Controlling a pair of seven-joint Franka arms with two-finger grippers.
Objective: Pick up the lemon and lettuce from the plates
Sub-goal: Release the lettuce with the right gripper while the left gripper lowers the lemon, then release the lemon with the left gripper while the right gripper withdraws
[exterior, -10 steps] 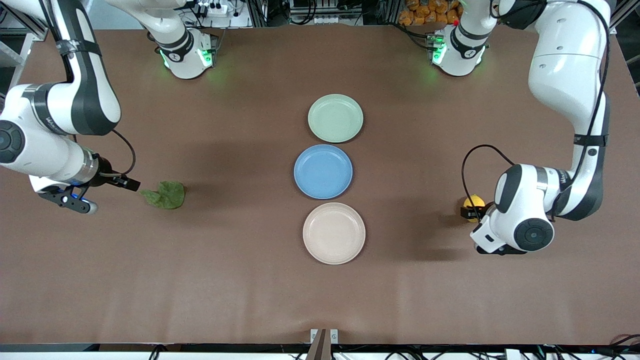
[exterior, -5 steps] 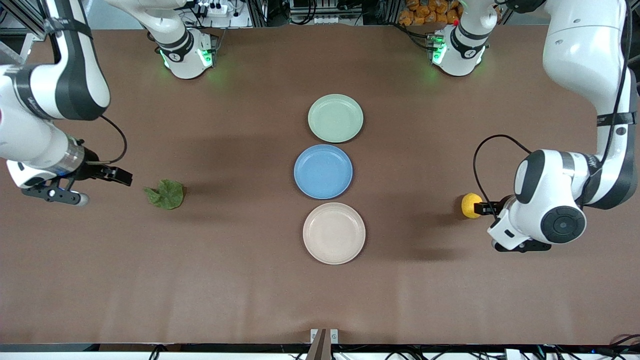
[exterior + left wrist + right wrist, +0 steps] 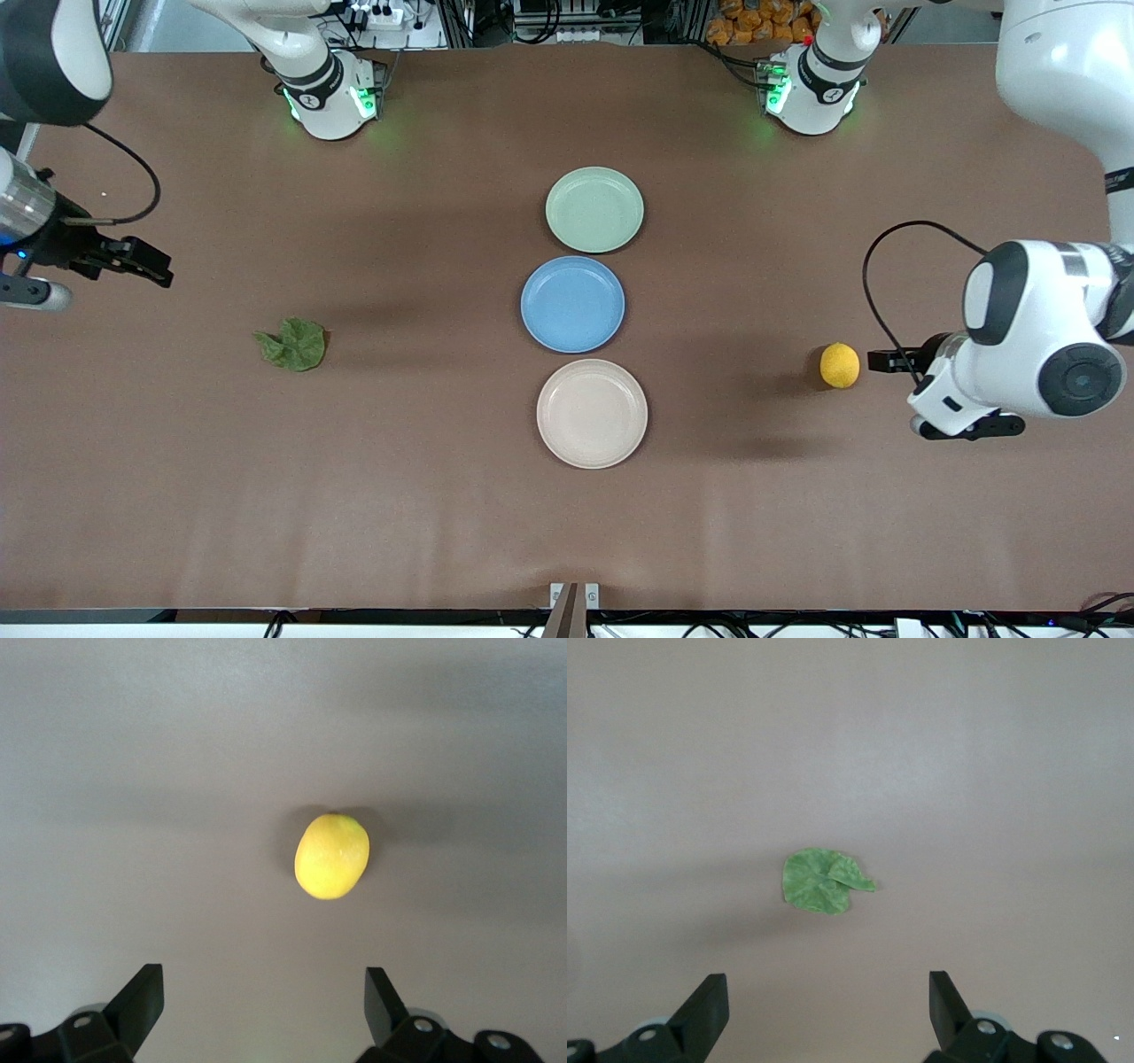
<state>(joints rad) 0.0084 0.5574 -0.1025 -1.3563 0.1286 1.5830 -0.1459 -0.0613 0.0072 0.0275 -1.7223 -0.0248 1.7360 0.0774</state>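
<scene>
**All three plates bare, lemon and lettuce lying on the surface**

Front view: you see three round shallow plates in a row down the middle of the brown surface (image 3: pixel 443 532): the pale green plate (image 3: pixel 594 209) farthest from the camera, a blue plate (image 3: pixel 572 304) between, and the beige plate (image 3: pixel 592 413) nearest. All three are bare. The small oval bright-yellow lemon (image 3: pixel 839 364) lies on the surface toward the left arm's end, well apart from the plates. The wrinkly dark-green lettuce leaf (image 3: pixel 293 345) lies toward the right arm's end. The left hand (image 3: pixel 889 361) is raised well above the surface near the lemon, not touching it. The right hand (image 3: pixel 142 262) is up over bare surface, apart from the lettuce.

Left wrist view: the left hand (image 3: pixel 264 997) is spread wide and holds nothing; the lemon (image 3: pixel 331 855) lies on the surface ahead of its fingertips.

Right wrist view: the right hand (image 3: pixel 828 1001) is likewise wide open and empty, with the lettuce (image 3: pixel 821 881) lying flat farther off.

Judging by this layout, both items are already off the plates, so the picking looks done. What remains for you is probably only to bring both arms clear.
</scene>
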